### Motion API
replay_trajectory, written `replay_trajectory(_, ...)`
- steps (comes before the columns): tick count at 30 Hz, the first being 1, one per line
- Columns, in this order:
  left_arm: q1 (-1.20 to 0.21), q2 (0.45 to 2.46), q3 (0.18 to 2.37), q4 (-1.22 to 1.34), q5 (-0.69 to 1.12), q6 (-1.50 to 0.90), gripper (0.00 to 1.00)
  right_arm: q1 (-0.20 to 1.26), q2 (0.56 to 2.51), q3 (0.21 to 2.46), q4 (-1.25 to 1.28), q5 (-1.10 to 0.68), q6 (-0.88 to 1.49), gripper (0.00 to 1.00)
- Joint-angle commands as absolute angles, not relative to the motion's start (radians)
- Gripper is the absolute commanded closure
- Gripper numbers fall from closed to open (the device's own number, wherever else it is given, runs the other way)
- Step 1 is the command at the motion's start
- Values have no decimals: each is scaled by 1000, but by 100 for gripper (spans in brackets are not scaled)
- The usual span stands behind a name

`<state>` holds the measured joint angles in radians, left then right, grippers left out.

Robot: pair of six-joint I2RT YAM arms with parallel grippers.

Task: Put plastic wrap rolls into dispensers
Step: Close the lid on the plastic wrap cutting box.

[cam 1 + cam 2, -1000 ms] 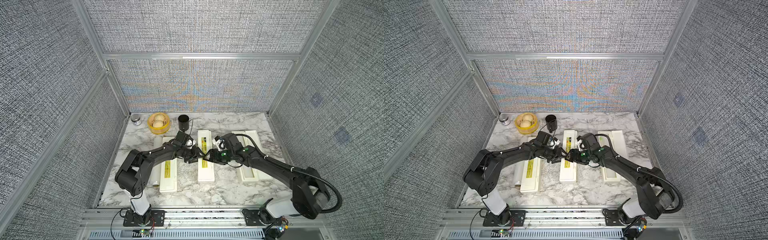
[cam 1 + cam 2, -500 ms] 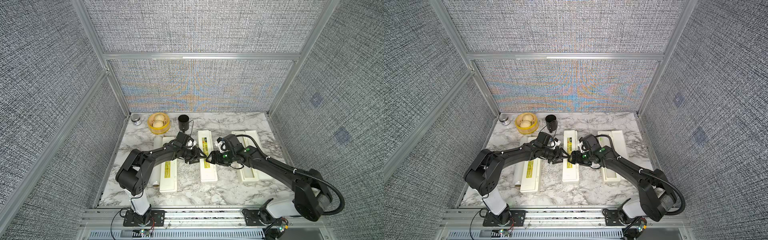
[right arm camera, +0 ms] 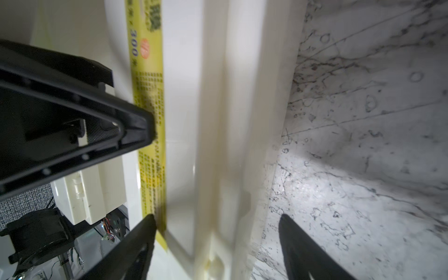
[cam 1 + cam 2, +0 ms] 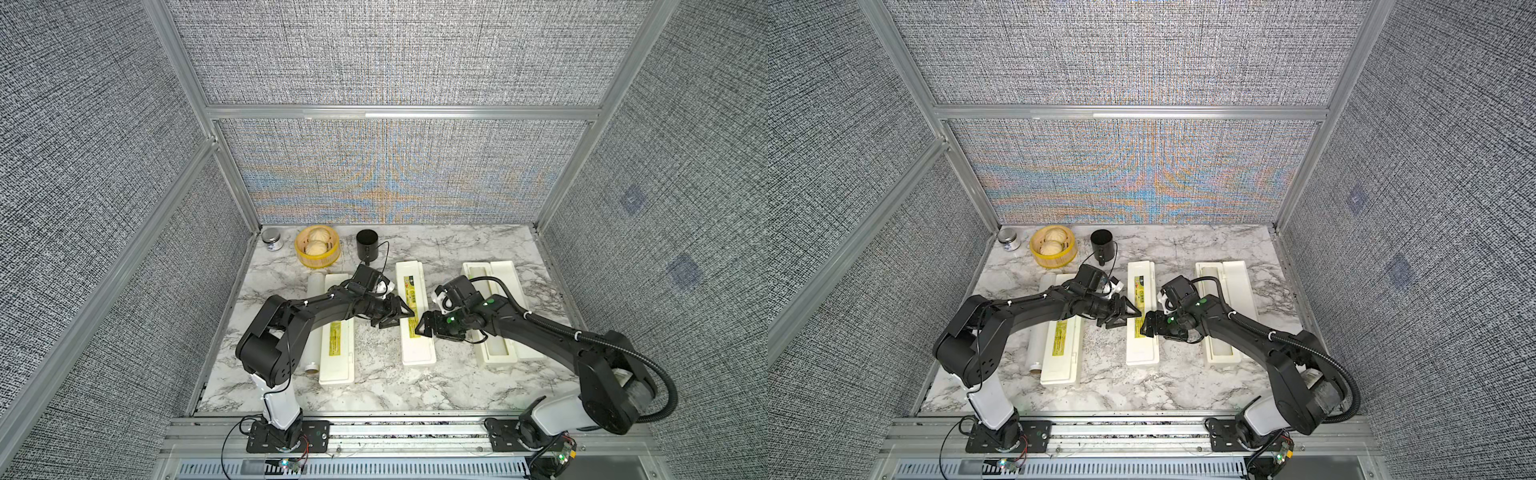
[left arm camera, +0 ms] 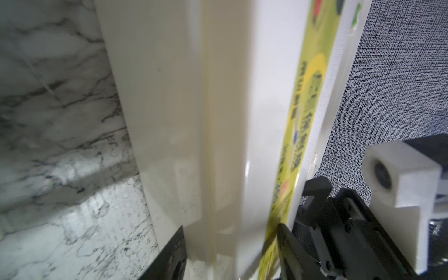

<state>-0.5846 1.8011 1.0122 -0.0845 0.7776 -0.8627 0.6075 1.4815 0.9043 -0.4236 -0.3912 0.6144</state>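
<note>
The middle dispenser (image 4: pixel 409 286) (image 4: pixel 1141 278) lies closed on the marble table, its yellow label up. My left gripper (image 4: pixel 405 319) (image 4: pixel 1133 319) reaches in from its left and is part open across the dispenser's long edge (image 5: pixel 261 97). In the left wrist view one finger lies on the label and the other against the side, round the left gripper (image 5: pixel 230 232). My right gripper (image 4: pixel 420 326) (image 4: pixel 1144 326) (image 3: pixel 215 219) is open and straddles the opposite edge (image 3: pixel 181 97), with marble showing beside one finger. A plastic wrap roll (image 4: pixel 312 345) lies left of the closed left dispenser (image 4: pixel 337 353). The right dispenser (image 4: pixel 496 349) is open.
At the back left of the table stand a small jar (image 4: pixel 271 240), a yellow steamer basket (image 4: pixel 317 247) with buns and a black cup (image 4: pixel 367 245). Grey fabric walls close in three sides. The metal rail with both arm bases runs along the front.
The right gripper's jaws have spread wider round the middle dispenser and it has shifted slightly toward the front. The left gripper has kept its place on the dispenser.
</note>
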Motion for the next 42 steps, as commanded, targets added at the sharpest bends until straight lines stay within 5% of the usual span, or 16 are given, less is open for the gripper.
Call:
replay_trajectory(1,-591,1813,1020,-115,754,-854,43,607,1497,891,-377,-443,618,18)
replay_trajectory(14,-618,1836,1034,-112,746,-870,43,608,1511,846,-207,-630,694,26)
replay_trajectory(42,-627,1719,828,-49,736,-939,43,641,1513,715,16,-602,948,33)
